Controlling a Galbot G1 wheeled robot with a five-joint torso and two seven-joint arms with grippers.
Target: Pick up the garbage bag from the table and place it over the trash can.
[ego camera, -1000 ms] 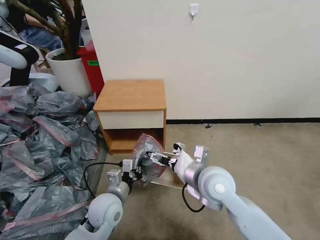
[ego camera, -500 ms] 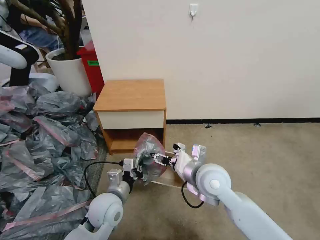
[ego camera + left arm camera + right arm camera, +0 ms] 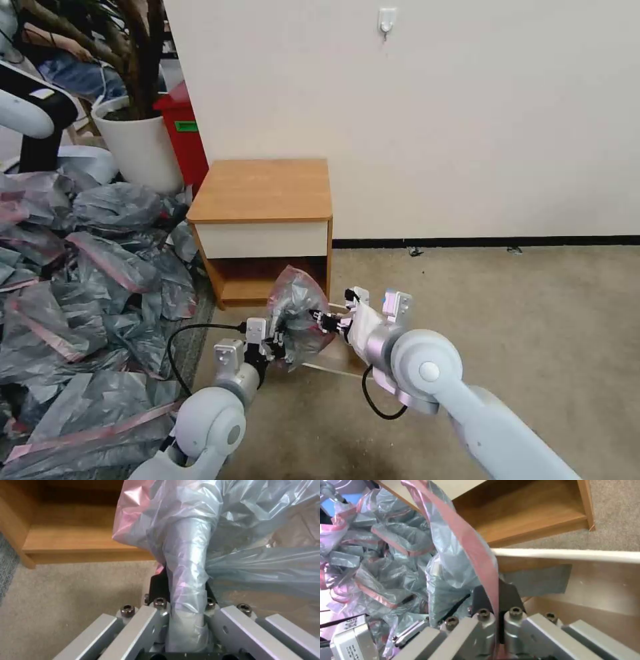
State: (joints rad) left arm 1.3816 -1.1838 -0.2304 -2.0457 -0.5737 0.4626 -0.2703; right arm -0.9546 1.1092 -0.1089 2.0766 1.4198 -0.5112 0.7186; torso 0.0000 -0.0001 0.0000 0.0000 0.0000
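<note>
The garbage bag (image 3: 297,313), crinkly grey with a pink band, hangs low over the carpet in front of the table (image 3: 263,190), a wooden nightstand whose top is bare. My left gripper (image 3: 277,343) is shut on a bunched fold of the bag (image 3: 186,555). My right gripper (image 3: 320,320) is shut on its pink rim band (image 3: 476,545). The two grippers are close together, with the bag spread between them. The trash can's cream rim (image 3: 570,555) runs just beyond the right gripper. In the head view a pale strip of that rim (image 3: 327,368) shows under the bag, the rest hidden by my arms.
A big heap of grey-and-pink bags (image 3: 80,280) covers the floor on the left. Behind it stand a white plant pot (image 3: 137,147) and a red box (image 3: 183,133). Open carpet (image 3: 500,320) lies to the right, with the wall close behind the nightstand.
My right arm has edged slightly left, and its fingers have closed on the bag's rim. The left arm and the bag's height are about the same.
</note>
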